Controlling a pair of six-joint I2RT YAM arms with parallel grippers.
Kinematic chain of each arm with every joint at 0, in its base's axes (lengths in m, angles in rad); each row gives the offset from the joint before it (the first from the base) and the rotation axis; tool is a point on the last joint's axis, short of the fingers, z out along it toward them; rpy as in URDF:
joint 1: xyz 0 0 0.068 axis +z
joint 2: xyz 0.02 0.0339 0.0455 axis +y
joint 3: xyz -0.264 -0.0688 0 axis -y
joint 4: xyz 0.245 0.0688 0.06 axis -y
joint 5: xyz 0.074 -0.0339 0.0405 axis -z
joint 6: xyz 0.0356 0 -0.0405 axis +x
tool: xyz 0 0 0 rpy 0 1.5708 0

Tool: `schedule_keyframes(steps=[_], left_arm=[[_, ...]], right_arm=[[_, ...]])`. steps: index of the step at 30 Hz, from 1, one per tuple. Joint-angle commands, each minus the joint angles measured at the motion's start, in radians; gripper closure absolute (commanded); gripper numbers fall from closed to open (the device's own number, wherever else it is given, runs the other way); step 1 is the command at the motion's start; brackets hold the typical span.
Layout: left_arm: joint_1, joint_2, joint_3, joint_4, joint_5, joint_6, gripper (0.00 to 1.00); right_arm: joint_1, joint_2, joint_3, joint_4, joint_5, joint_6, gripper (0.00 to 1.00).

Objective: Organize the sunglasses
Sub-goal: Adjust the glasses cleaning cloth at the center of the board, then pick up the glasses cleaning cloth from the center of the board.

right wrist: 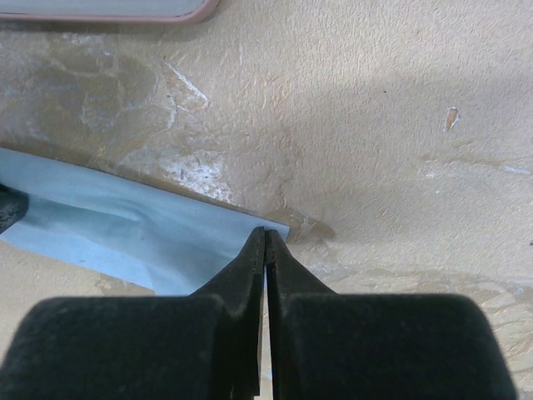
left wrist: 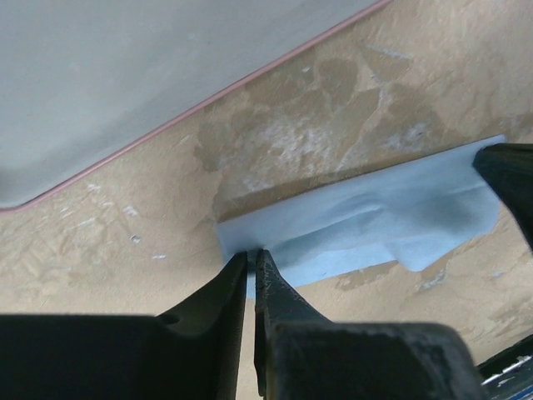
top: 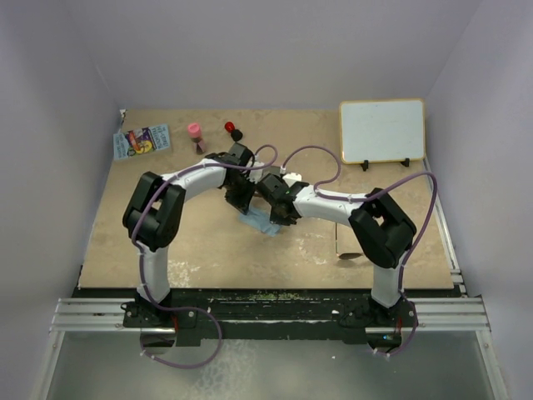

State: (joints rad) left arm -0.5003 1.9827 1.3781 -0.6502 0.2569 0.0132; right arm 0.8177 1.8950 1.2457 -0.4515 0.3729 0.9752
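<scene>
The sunglasses (top: 347, 252) lie on the table just left of the right arm's elbow; I see a thin dark frame and one brownish lens. They do not show in either wrist view. A light-blue cloth (top: 259, 221) lies on the table between both grippers. My left gripper (top: 242, 203) is shut on one corner of the cloth (left wrist: 366, 221), with its fingertips (left wrist: 252, 254) pinching the edge. My right gripper (top: 280, 217) is shut on the opposite corner of the cloth (right wrist: 125, 225), with its fingertips (right wrist: 265, 233) closed on it.
A whiteboard (top: 381, 131) stands at the back right. A colourful card (top: 141, 140), a pink bottle (top: 195, 132) and small red and black items (top: 232, 129) sit at the back left. Walls close in the table on three sides.
</scene>
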Motion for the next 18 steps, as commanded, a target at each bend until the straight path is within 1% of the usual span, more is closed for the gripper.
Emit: schedule_keyframes(steps=[1, 2, 3, 6, 8, 9, 11, 13, 17, 18], left_arm=[[0.002, -0.075, 0.036, -0.052, -0.044, 0.035, 0.88], [0.003, -0.09, 0.041, -0.062, -0.045, 0.04, 0.88], [0.003, -0.102, 0.045, -0.067, -0.05, 0.041, 0.87], [0.003, -0.142, 0.048, -0.064, -0.066, 0.049, 0.83], [0.005, -0.16, 0.053, -0.056, -0.083, 0.051, 0.77], [0.006, -0.161, 0.057, -0.054, -0.088, 0.051, 0.74], [0.008, -0.153, 0.073, -0.051, -0.091, 0.048, 0.7], [0.011, -0.132, 0.093, -0.05, -0.089, 0.036, 0.65], [0.017, -0.091, 0.118, -0.046, -0.087, 0.02, 0.61], [0.022, -0.086, 0.118, -0.043, -0.088, 0.012, 0.57]], right_arm=[[-0.005, -0.054, -0.008, -0.018, 0.033, -0.014, 1.0], [-0.005, -0.07, -0.016, -0.005, 0.023, -0.014, 1.0], [-0.005, -0.09, -0.027, 0.018, 0.015, -0.014, 0.97], [-0.005, -0.174, -0.064, 0.062, -0.007, -0.01, 0.72], [-0.006, -0.207, -0.08, 0.066, -0.005, -0.005, 0.6], [-0.005, -0.213, -0.082, 0.062, -0.001, -0.003, 0.58], [-0.006, -0.211, -0.084, 0.057, 0.005, 0.0, 0.55], [-0.006, -0.191, -0.081, 0.057, 0.0, 0.0, 0.55], [-0.006, -0.149, -0.084, 0.077, -0.016, 0.001, 0.55], [-0.006, -0.146, -0.092, 0.085, -0.017, 0.005, 0.54]])
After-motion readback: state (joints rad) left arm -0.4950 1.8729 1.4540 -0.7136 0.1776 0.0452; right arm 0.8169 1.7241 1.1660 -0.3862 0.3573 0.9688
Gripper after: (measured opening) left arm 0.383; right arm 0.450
